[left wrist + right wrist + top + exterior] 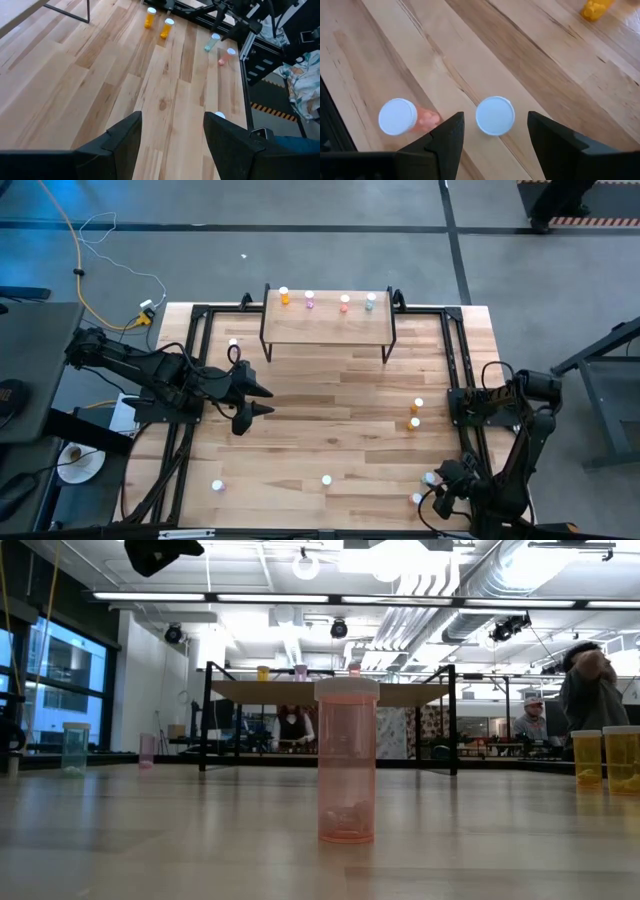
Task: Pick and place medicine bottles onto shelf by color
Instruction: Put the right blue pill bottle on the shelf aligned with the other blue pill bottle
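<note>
My desk is a wide light-wood top with a black frame along its left, right and far edges. At its far edge stands the shelf, carrying four bottles in a row: orange, pink, red and teal from left to right.

My left arm reaches in from the left, stretched toward the middle of the desk. My left pincer hangs above bare wood with its fingers apart and nothing between them.

My right arm is folded back on itself at the right edge. My right pincer sits over the near right corner, fingers apart, with a white-capped bottle standing between them, untouched. A red bottle stands just beside it.

Two orange bottles stand near the right edge, farther in. A pink bottle stands near the middle of the near edge, a teal one at near left, and a pink one at far left.
</note>
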Available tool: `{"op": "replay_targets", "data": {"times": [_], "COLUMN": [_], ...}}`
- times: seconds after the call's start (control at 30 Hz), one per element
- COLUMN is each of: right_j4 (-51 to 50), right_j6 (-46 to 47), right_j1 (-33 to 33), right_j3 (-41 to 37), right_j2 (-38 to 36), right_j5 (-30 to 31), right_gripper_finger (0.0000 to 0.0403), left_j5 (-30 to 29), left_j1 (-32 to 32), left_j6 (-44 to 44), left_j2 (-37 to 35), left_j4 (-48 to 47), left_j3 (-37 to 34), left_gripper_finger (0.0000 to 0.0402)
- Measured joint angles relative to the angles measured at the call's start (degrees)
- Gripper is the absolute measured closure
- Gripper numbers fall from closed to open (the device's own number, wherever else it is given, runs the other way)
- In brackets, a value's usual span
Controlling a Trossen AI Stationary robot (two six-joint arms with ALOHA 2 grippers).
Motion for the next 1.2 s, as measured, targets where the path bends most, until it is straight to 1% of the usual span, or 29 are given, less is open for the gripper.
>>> {"op": "replay_targets", "data": {"times": [0.37, 0.57, 0.93, 1.2], "right_j4": [0.0, 0.0, 0.0, 0.1], "right_j6": [-0.1, -0.3, -0.1, -0.1], "right_j1": [-1.8, -2.3, -2.3, -2.3], "right_j3": [0.0, 0.0, 0.0, 0.0], "right_j2": [0.0, 0.0, 0.0, 0.0], "right_j5": [0.0, -1.6, -2.5, -3.4], "right_gripper_finger": [0.0192, 0.0193, 0.0244, 0.0251], "left_j5": [0.0, 0.0, 0.0, 0.0], "left_j1": [0.0, 0.0, 0.0, 0.0], "left_j6": [0.0, 0.0, 0.0, 0.0], "left_j2": [0.0, 0.0, 0.0, 0.0], "left_j4": [0.0, 0.0, 0.0, 0.0], "left_j3": [0.0, 0.0, 0.0, 0.0], "left_gripper_finger": [0.0199, 0.0199, 0.0199, 0.0199]}}
